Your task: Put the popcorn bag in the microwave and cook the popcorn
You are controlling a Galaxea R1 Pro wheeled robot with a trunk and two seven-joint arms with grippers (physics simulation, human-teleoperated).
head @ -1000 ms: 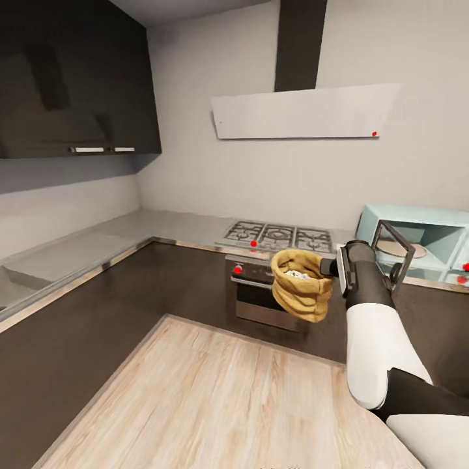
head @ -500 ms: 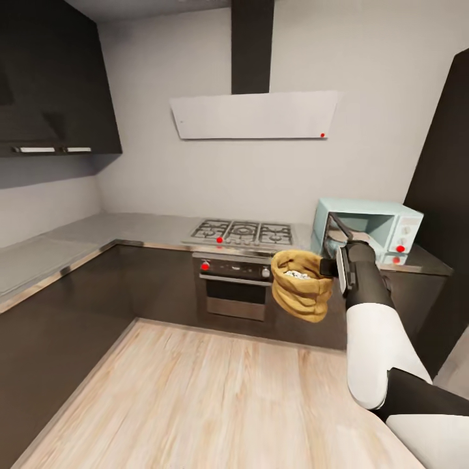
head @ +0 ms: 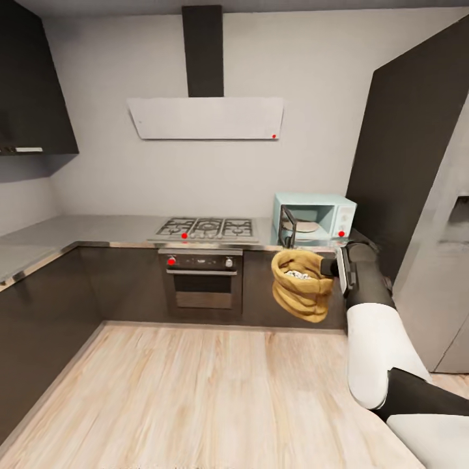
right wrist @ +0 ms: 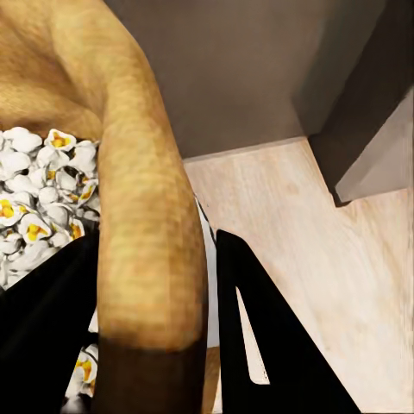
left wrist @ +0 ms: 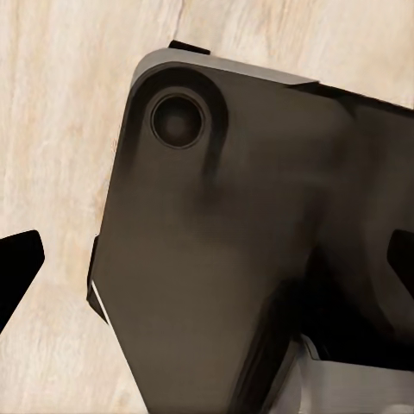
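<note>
The popcorn bag [head: 301, 284] is held off the floor by the right gripper [head: 333, 267], whose fingers [right wrist: 267, 345] are seen in the right wrist view clamped across the bag's rolled rim, one inside among the popcorn [right wrist: 39, 194] and one outside. The bag hangs directly in front of this gripper, tilted with its mouth upward, and pale kernels with yellow centres are visible inside it.

Beyond and slightly above the gripper, the mint-blue microwave [head: 315, 218] is seen on the tabletop [head: 78, 229] with its dark door [head: 288, 233] swung open toward the room. The gas hob [head: 207, 228] and the black oven [head: 203, 280] lie off to the gripper's left, and the fridge [head: 449, 260] to its right. The wood floor [head: 195, 391] lies well below.

In the left wrist view, a dark part of the robot's own body is seen over the floor; the left gripper's [left wrist: 207, 259] two dark fingertips sit at opposite edges of that view, so it is judged released.

Only a narrow pinch on the soft rim is relied upon. A slip could be caused by a sudden base motion, and kernels could be spilled if the bag is tipped further. The open door stands at the left side of the cavity, so it could be struck on approach.
</note>
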